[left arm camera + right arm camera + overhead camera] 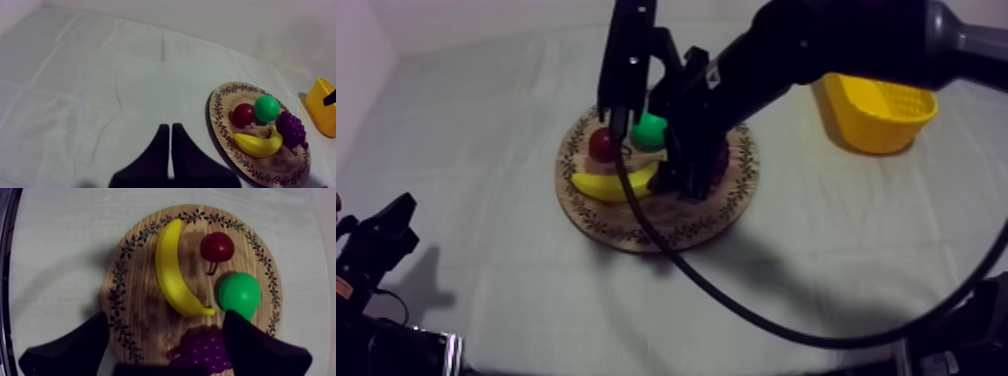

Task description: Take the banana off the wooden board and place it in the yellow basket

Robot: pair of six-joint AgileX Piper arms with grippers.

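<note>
Banana (175, 273) lies on board (140, 313) atop grey-white cloth (486, 200).

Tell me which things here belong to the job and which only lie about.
For the job: banana, the wooden board it lies on, yellow basket, right gripper, open over the board.

Only lying about: small red fruit, green fruit, bunch of grapes, all on the same board.
</note>
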